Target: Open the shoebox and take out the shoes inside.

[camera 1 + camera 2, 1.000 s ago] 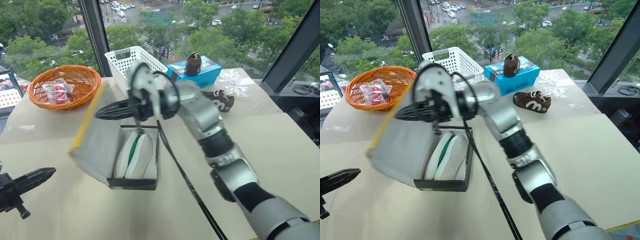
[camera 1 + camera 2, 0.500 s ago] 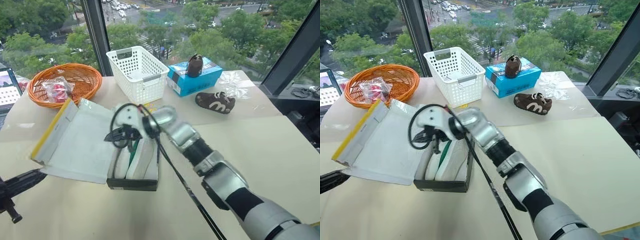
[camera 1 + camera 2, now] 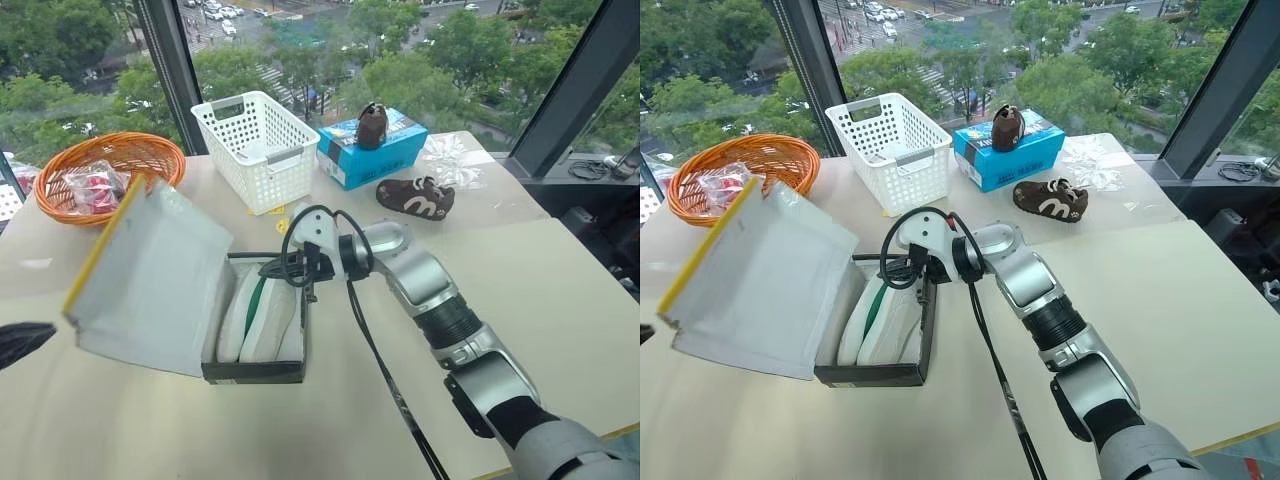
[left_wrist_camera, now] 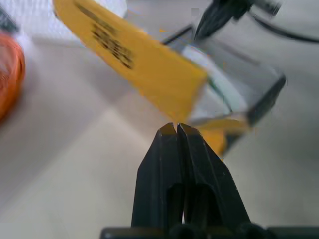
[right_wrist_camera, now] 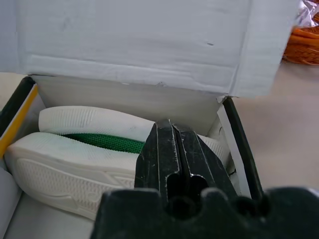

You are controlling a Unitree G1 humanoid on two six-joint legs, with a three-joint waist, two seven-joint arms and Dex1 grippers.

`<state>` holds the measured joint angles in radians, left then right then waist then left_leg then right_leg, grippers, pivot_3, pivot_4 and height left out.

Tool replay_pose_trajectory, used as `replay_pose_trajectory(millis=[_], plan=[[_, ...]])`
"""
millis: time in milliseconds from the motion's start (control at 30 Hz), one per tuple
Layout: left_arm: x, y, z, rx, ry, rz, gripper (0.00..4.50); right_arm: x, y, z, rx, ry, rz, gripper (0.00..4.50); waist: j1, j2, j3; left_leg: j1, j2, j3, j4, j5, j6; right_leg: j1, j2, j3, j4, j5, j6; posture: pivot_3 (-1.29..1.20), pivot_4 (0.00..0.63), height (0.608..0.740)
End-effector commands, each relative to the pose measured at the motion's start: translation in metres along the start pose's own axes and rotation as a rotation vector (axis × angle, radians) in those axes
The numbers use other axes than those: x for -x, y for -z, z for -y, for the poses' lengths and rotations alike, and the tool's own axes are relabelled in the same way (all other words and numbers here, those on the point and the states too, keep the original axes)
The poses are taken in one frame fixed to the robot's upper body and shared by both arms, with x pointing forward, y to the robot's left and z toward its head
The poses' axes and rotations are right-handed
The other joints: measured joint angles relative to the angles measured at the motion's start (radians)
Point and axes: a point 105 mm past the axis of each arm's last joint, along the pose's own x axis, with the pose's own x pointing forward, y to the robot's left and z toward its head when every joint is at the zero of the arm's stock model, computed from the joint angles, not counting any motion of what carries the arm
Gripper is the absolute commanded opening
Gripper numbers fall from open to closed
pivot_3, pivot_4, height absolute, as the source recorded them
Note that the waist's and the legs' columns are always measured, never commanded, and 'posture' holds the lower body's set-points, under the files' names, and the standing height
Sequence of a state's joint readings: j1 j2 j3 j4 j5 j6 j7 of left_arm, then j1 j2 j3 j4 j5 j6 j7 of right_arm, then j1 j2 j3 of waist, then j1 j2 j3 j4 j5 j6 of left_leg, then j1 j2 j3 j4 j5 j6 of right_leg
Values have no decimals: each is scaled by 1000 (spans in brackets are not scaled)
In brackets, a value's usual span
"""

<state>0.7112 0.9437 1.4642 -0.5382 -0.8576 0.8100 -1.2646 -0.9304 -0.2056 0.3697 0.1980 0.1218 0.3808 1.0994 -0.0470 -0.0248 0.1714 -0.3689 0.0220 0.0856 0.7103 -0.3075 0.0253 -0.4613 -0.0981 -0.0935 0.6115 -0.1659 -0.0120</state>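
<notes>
Clearly pressed together, the right gripper (image 3: 268,268) hovers at the shoebox (image 3: 255,371) rim, twelve o'clock of the shoes (image 3: 262,318). Unopened, it could only nudge them; the leaning lid might drop. Left gripper (image 4: 177,128) also closed.

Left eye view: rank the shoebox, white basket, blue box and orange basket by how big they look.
1. shoebox
2. white basket
3. orange basket, much like the white one
4. blue box
</notes>
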Motion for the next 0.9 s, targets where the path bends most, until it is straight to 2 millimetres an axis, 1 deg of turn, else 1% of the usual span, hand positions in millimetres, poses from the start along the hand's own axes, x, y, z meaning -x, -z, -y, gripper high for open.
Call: replay_pose_trajectory(millis=[33,67,133,200,233,300,400,467,600,633,700,767,833,867,900], plan=[[26,13,-2,7,-115,-41,92,-3,-24,8,46,15,66,14,0,0,0,0,2,0,0,-1,-1,0,2,0,0,0,-2,0,150,731],[28,15,-1,11,-126,-49,92,-4,-25,9,47,15,68,14,1,0,0,0,4,1,0,-1,-2,0,3,0,-1,-1,-3,0,150,731],[33,11,3,5,-139,-30,92,-5,-26,10,49,11,75,14,7,-1,0,0,6,1,0,-2,-2,0,4,-1,0,-2,-5,0,150,731],[33,1,6,-16,-142,14,92,-7,-26,11,51,5,76,14,14,-1,0,0,8,0,0,-3,-3,-1,6,-2,0,-2,-9,0,150,731],[30,-3,11,-20,-120,33,92,-8,-26,12,53,2,75,14,17,-1,-1,0,9,-1,0,-4,-3,-1,6,-3,1,-3,-11,0,150,731],[12,-8,23,-18,-36,69,92,-9,-25,11,60,-2,71,14,20,-1,-1,0,10,-1,1,-6,1,-1,7,-4,1,-3,-12,0,150,731],[-28,-10,44,2,130,135,92,-7,-23,8,61,-10,66,14,28,-1,0,1,9,-1,1,-6,1,0,6,-3,2,-2,-13,0,150,731],[-48,-9,49,14,174,163,92,-3,-22,5,55,-15,62,14,32,-1,-1,1,9,-2,2,-6,1,1,6,-3,3,-1,-14,0,150,731],[-69,-7,51,23,244,177,92,12,-24,-2,85,-26,54,14,31,-4,-2,1,10,-2,1,-4,-2,1,9,-3,3,0,-16,0,150,731],[-73,-6,51,22,260,175,92,17,-22,-4,104,-29,39,14,32,-5,-3,1,10,-2,1,-3,-5,0,9,-3,2,0,-16,0,150,731],[-80,-6,48,23,287,173,92,27,-21,-7,157,-47,-3,14,32,-4,-3,1,10,-1,1,-2,-6,0,9,-3,2,0,-16,0,150,731],[-85,-5,45,32,304,170,92,31,-21,-9,215,-68,-30,14,28,-4,-2,1,10,-1,1,-2,-6,0,10,-3,2,0,-15,0,150,731],[-90,0,43,35,326,147,0,30,-21,-10,241,-98,-46,569,24,-4,-2,1,11,0,1,-2,-6,0,11,-2,1,0,-15,0,150,731],[-94,2,44,34,342,137,0,30,-19,-14,268,-140,-66,771,23,-4,-2,1,10,0,1,-2,-6,0,12,-2,1,0,-15,0,150,731],[-97,4,44,32,355,131,0,30,-15,-18,314,-177,-88,1125,24,-4,-2,1,11,0,1,-2,-6,0,13,-2,1,-1,-16,0,150,731]])
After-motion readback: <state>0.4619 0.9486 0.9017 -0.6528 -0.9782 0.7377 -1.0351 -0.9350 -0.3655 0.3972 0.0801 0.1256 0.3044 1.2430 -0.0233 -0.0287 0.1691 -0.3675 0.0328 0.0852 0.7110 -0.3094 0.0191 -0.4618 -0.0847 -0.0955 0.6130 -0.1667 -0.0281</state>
